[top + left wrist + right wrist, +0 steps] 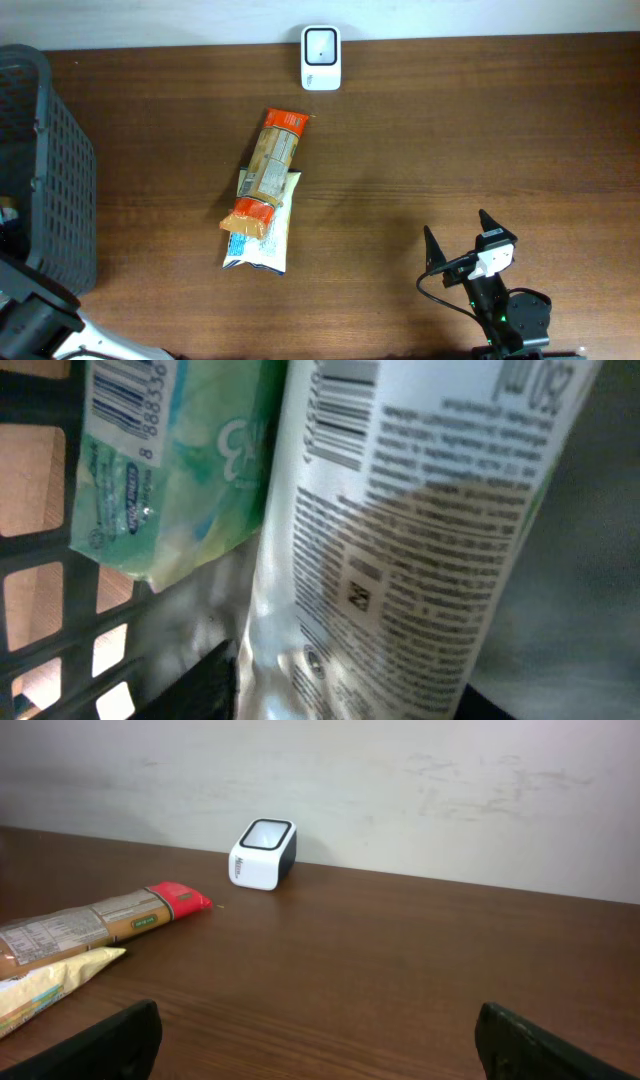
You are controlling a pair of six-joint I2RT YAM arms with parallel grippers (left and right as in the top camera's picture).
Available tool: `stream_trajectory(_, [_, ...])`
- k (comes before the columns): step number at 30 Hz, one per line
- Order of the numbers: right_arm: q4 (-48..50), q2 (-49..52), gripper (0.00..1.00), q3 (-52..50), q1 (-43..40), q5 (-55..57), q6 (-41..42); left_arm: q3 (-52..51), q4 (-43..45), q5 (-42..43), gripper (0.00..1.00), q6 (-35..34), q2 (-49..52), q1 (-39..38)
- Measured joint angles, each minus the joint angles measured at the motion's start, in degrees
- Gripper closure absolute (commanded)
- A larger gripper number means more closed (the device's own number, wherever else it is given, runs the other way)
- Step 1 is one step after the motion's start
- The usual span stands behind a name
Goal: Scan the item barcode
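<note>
two items, green packet (pixel 165 470) and white tube (pixel 400 560), sit in the basket (pixel 60 170); right hand (pixel 456 226) wide, left hand (pixel 350 700) unclear.

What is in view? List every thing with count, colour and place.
scanner: one, white, far table edge, centre.
long packet: one, orange and tan, mid-table, lying on the flat packet.
flat packet: one, white and yellow, under the long packet.
basket: one, dark grey, left edge.
soft pack: one, green and white, in the basket, left wrist view.
white container: one, printed, barcoded, beside the soft pack.
table: one, brown wood.
left arm: one, black and white, by the basket.
right tool: one, black, open, near right.
</note>
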Motion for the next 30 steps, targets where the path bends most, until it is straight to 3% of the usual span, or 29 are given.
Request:
stream_trajectory(2, [0.0,0.0,0.01,0.0,0.0,0.0,0.0,-0.1,0.4,-0.6,0.94,-1.1,0.1,0.1])
stream_trajectory(4, [0.0,0.0,0.01,0.0,0.0,0.0,0.0,-0.1,0.4,-0.8,1.0,-1.3,0.0,0.1])
stream_trajectory(9, [0.0,0.0,0.01,0.0,0.0,0.0,0.0,-0.1,-0.6,-1.7,1.0,-2.3,-0.3,-1.7])
stream_trajectory(14, [0.0,0.0,0.02,0.0,0.0,0.0,0.0,3.3,-3.0,0.2,1.0,-7.1,-3.5,-8.9])
stream_trajectory(19, [0.0,0.0,0.01,0.0,0.0,0.0,0.0,17.5,-2.3,0.8,1.0,-11.9,-19.6,-13.7])
stream_trajectory(21, [0.0,0.0,0.01,0.0,0.0,0.0,0.0,19.9,-2.8,1.3,1.0,-14.6,-28.6,-18.0])
stream_trajectory(24, [0.0,0.0,0.01,0.0,0.0,0.0,0.0,21.2,-9.6,8.6,1.0,-16.9,-37.5,-29.7])
stream_trajectory(27, [0.0,0.0,0.01,0.0,0.0,0.0,0.0,16.1,-15.0,13.7,1.0,-19.6,-35.3,-42.1])
stream_trajectory(30, [0.0,0.0,0.01,0.0,0.0,0.0,-0.1,3.7,-12.6,15.8,1.0,-21.1,-25.8,-49.8])
